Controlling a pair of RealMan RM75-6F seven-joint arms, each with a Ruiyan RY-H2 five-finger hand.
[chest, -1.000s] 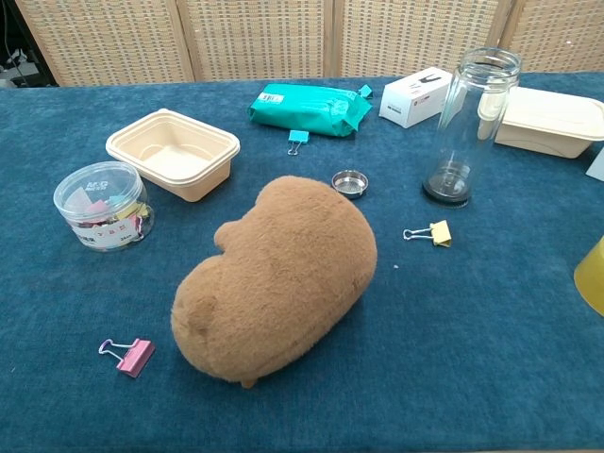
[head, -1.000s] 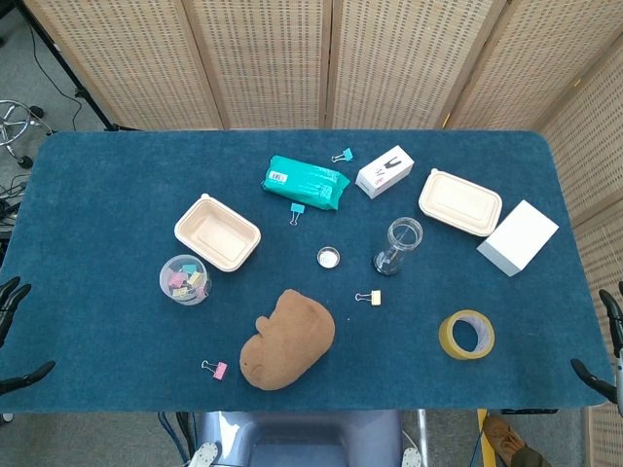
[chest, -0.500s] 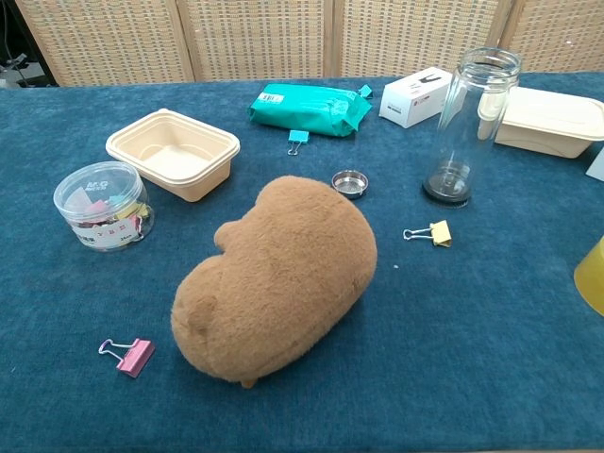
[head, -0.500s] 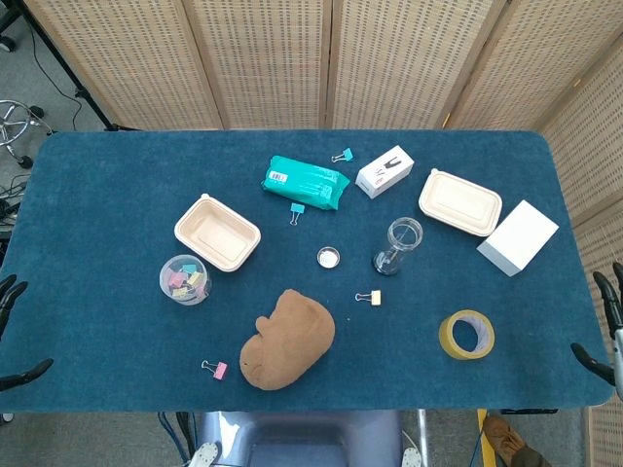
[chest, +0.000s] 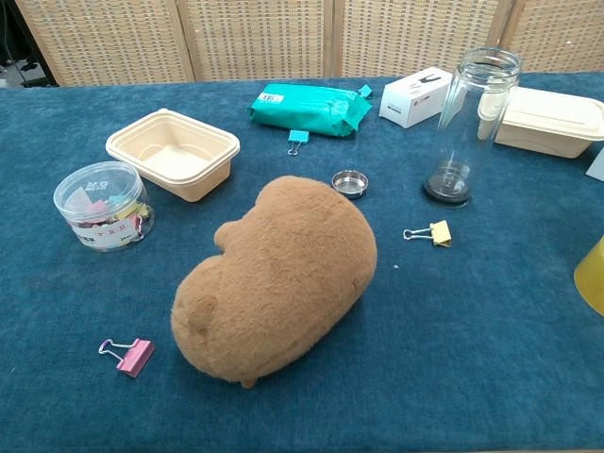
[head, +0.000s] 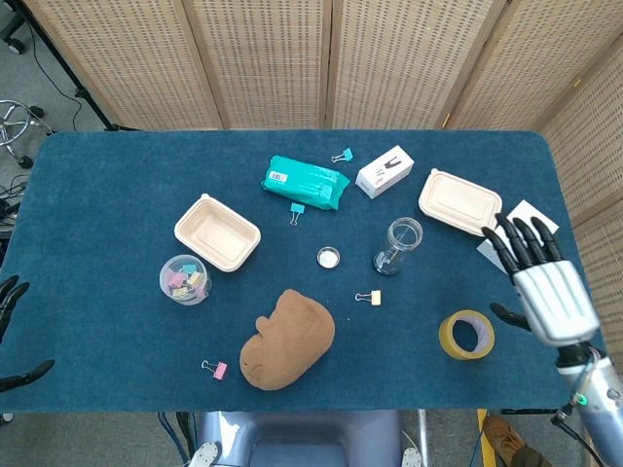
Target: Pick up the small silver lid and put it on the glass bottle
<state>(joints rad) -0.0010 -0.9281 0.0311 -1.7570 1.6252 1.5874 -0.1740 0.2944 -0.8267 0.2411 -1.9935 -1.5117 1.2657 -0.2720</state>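
Note:
The small silver lid (head: 328, 257) (chest: 350, 182) lies flat on the blue cloth near the table's middle. To its right the empty glass bottle (head: 396, 246) (chest: 469, 123) stands upright with its mouth uncovered. My right hand (head: 540, 279) hovers over the table's right side, fingers spread and holding nothing, well right of the bottle. Only dark fingertips of my left hand (head: 12, 331) show at the left edge, off the table; they look apart and empty. Neither hand appears in the chest view.
A brown plush toy (head: 288, 338) lies in front of the lid. A yellow tape roll (head: 465, 334) and a white box (head: 518, 237) sit by my right hand. Around are two beige containers (head: 216, 232) (head: 459, 201), a clip jar (head: 184, 279), a teal packet (head: 305, 182) and loose binder clips.
My right hand has risen from the table's right edge and moved in over the table, fingers spread. The lid, the bottle and the left hand have not moved.

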